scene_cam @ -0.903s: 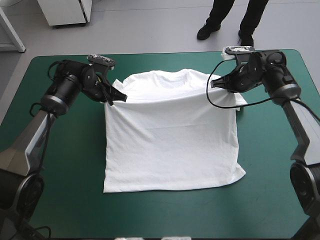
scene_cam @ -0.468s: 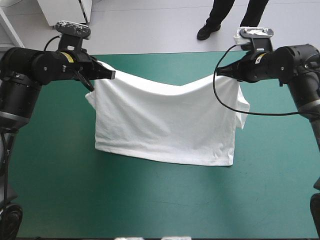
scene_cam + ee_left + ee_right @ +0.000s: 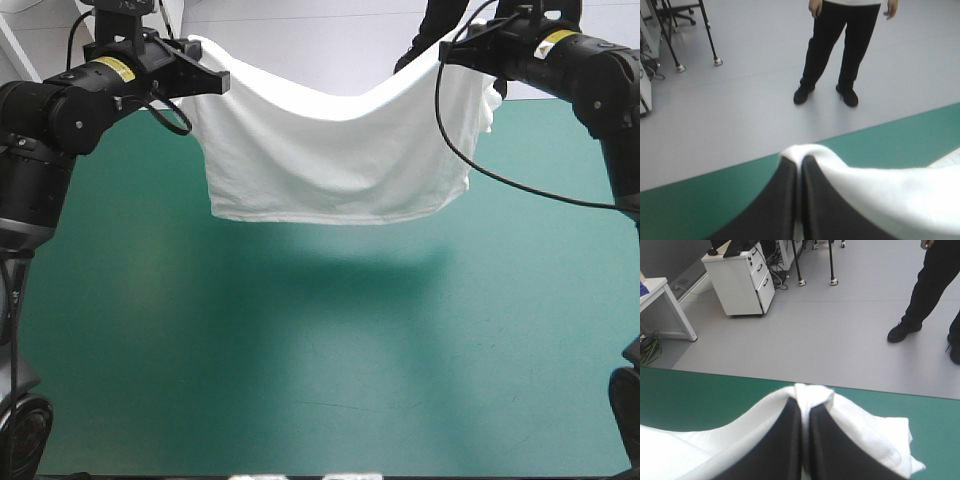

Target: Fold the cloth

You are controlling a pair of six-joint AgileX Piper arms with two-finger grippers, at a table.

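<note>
t-shirt [image 3: 330, 150], white and short-sleeved, hangs spread in the air above the far half of the teal-green covered desk [image 3: 300, 360], its top edge sagging in the middle. left claw [image 3: 213, 82], broad black fingers all but closed, grips one upper corner. right claw [image 3: 452, 52] grips the other the same way, a sleeve drooping beside it. the cloth's shadow lies on the cover below.

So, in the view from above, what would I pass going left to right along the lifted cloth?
left end effector, shut on one top corner → white T-shirt, hanging in the air → right end effector, shut on the other corner
</note>
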